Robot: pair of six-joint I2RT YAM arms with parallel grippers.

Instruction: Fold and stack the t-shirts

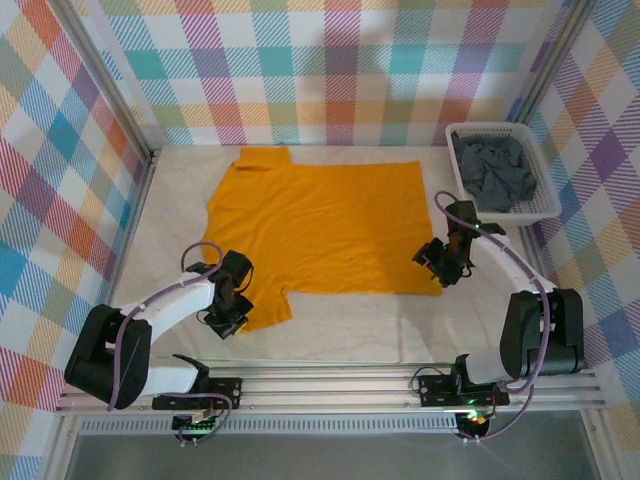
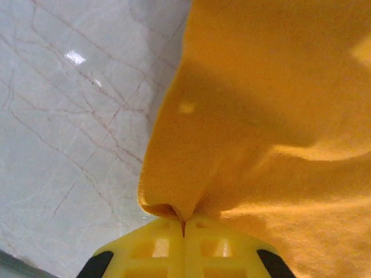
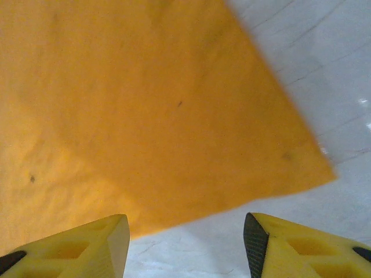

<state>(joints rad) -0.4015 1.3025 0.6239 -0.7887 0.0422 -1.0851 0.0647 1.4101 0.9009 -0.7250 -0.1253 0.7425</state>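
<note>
Well, the table (image 1: 350, 325) shows most of the job left to do. The orange t-shirt (image 1: 320, 225) lies spread flat across its middle, with no fold in it yet. At the far right, the white basket (image 1: 520, 214) holds the grey t-shirts (image 1: 495, 170) in a crumpled heap, so those are waiting too and no stack exists. The left gripper (image 2: 184, 223) is clamped tight on the edge of the near left sleeve, cloth bunching up from it. The right gripper (image 3: 185, 231) hovers with jaws apart just above the near right hem corner, holding nothing. I'd call this the very start of the first fold.
</note>
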